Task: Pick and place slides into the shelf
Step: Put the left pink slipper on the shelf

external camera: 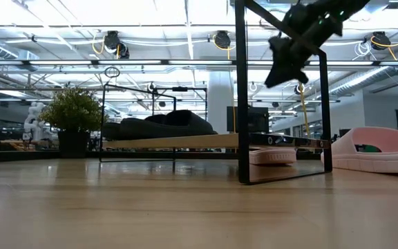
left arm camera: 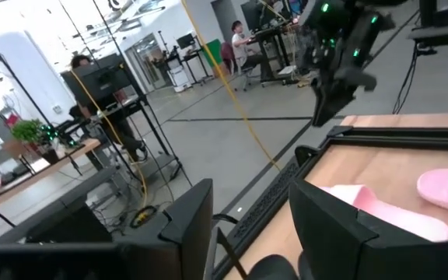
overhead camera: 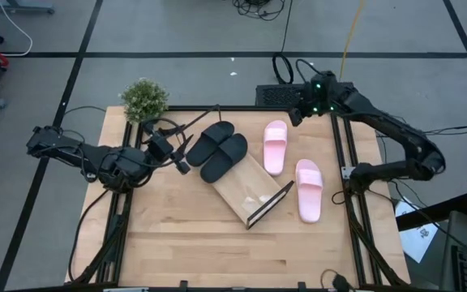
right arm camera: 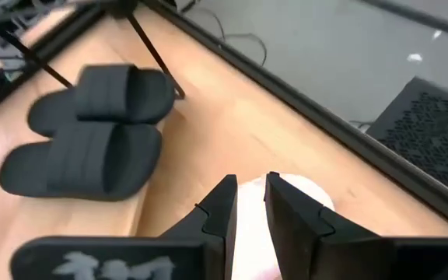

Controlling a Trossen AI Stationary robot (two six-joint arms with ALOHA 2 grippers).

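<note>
The shelf (overhead camera: 248,193), a light-wood board with black wire frames at its ends, lies slantwise mid-table. Two black slides (overhead camera: 217,150) rest side by side, soles down, on its far-left end. One pink slide (overhead camera: 275,146) lies on the table right of them, another pink slide (overhead camera: 309,189) nearer the right edge. My left gripper (overhead camera: 183,156) stands open and level just left of the black slides, nothing between its fingers (left arm camera: 189,225). My right gripper (overhead camera: 297,118) hangs high over the far end of the first pink slide (right arm camera: 294,190), slanting down, its fingers narrowly apart and touching nothing.
A potted plant (overhead camera: 144,99) stands at the table's far-left corner. A black grille box (overhead camera: 278,95) sits beyond the far edge. Dark frame rails (overhead camera: 351,162) run along both table sides. Free tabletop (overhead camera: 217,251) lies toward the near edge. People sit in the room beyond.
</note>
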